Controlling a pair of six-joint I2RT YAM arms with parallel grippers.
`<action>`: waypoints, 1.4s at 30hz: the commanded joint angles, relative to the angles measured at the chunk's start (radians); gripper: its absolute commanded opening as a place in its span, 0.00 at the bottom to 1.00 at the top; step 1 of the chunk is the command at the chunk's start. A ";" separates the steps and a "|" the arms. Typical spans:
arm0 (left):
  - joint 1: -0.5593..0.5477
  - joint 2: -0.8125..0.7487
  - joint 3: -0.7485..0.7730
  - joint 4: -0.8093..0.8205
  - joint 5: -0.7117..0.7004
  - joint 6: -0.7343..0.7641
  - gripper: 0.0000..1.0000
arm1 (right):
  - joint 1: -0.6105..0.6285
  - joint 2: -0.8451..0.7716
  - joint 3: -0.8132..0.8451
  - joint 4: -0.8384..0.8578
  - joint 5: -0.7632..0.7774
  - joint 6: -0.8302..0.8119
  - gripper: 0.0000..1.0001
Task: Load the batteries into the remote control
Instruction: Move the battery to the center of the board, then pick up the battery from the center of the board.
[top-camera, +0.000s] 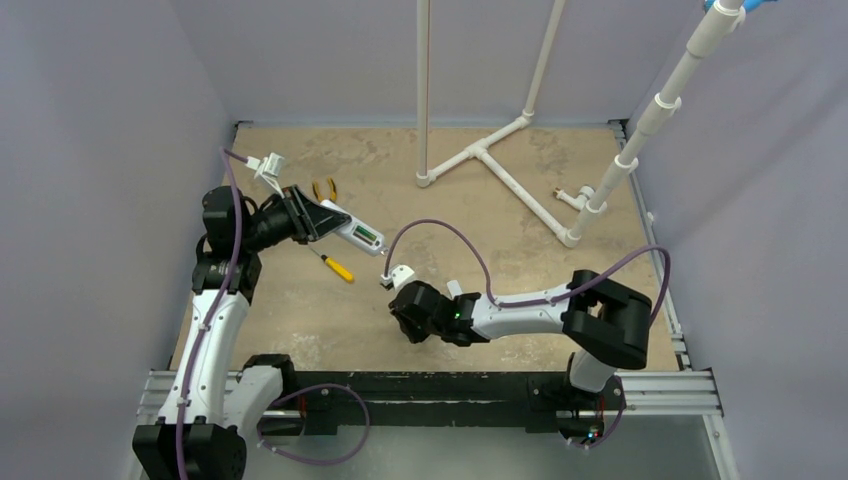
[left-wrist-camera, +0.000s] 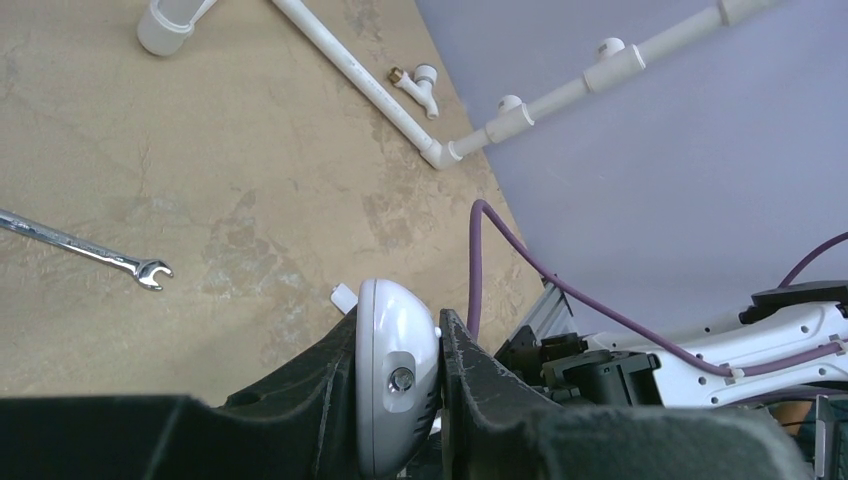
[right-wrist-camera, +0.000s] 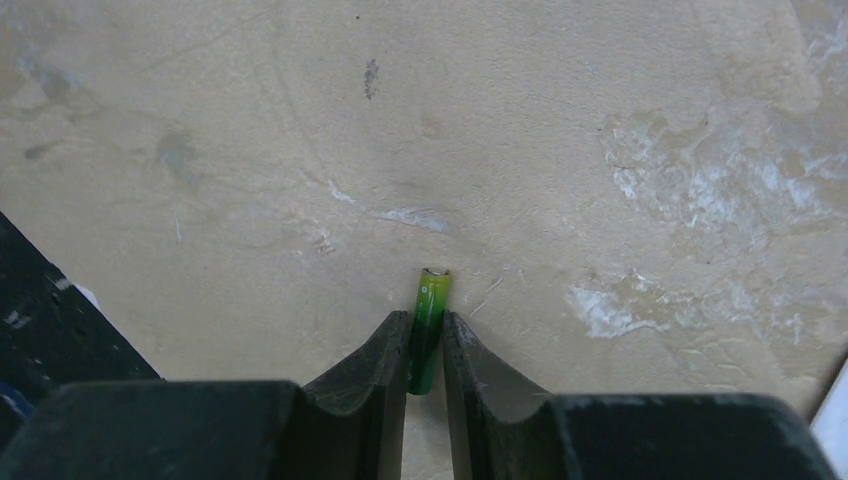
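Our left gripper (left-wrist-camera: 400, 335) clamped the remote control (left-wrist-camera: 395, 390); our right gripper (right-wrist-camera: 426, 325) pinched one battery (right-wrist-camera: 432, 298) lying on the table (right-wrist-camera: 300, 120). We judged a firm, centred pinch essential before lifting.

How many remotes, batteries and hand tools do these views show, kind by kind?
Remote control: 1
Battery: 2
Screwdriver: 1
Pliers: 1
Wrench: 1
Total: 6

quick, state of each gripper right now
left gripper: closed, holding the remote control
right gripper: closed on a battery
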 joint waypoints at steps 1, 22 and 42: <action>0.012 -0.002 0.007 0.037 0.010 -0.006 0.00 | 0.006 -0.007 0.010 -0.127 -0.056 -0.216 0.16; 0.018 -0.009 0.004 0.026 0.006 -0.001 0.00 | -0.068 -0.129 -0.073 -0.253 -0.490 -1.170 0.09; 0.021 -0.007 0.004 0.023 0.007 0.004 0.00 | -0.191 -0.034 0.080 -0.554 -0.683 -1.446 0.02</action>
